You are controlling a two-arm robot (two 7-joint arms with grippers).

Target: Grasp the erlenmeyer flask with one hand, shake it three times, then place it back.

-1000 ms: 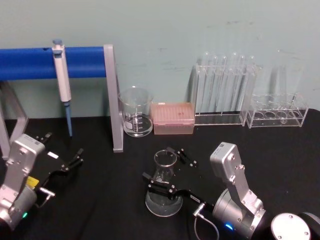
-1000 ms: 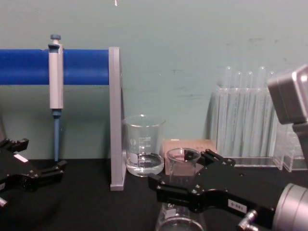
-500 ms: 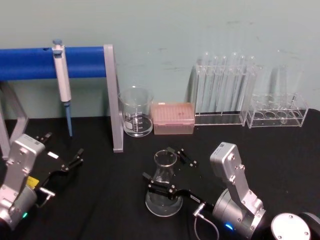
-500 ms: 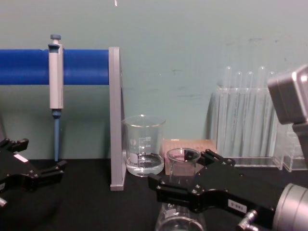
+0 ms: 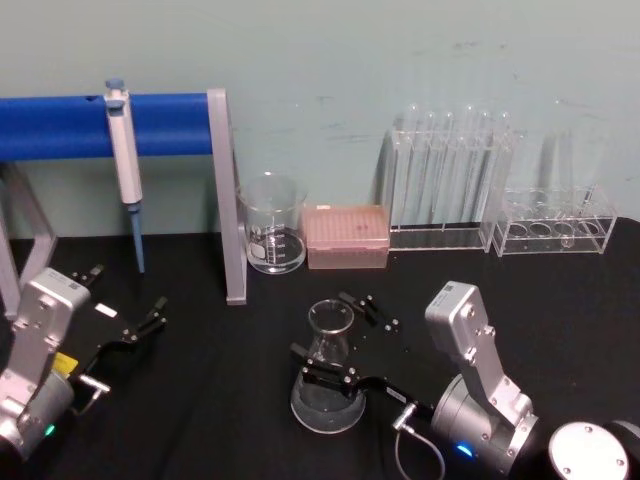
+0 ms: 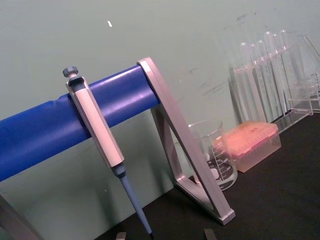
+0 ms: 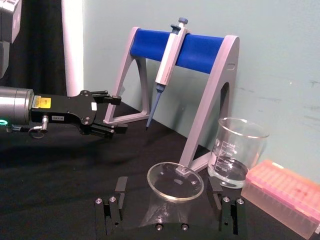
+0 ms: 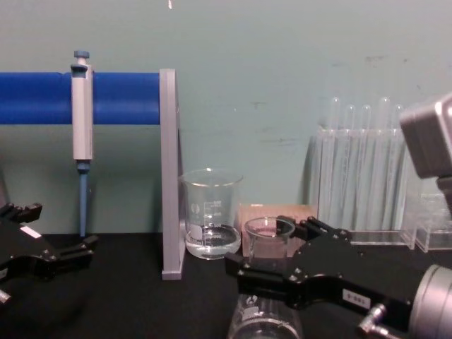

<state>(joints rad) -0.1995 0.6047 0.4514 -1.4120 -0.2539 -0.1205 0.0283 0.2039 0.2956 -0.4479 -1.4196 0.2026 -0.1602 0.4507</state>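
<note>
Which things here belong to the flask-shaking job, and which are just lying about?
In the job:
- erlenmeyer flask, standing on the table
- right gripper, fingers open either side of the flask's neck

Lying about:
- beaker
- pipette on the blue stand
- pink tip box
- test tube racks
- left gripper, parked at the left

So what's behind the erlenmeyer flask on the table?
Behind the erlenmeyer flask, which stands between the right gripper fingers, are a beaker holding a little clear liquid and a pink tip box. The flask's neck hides part of the box in the chest view.
</note>
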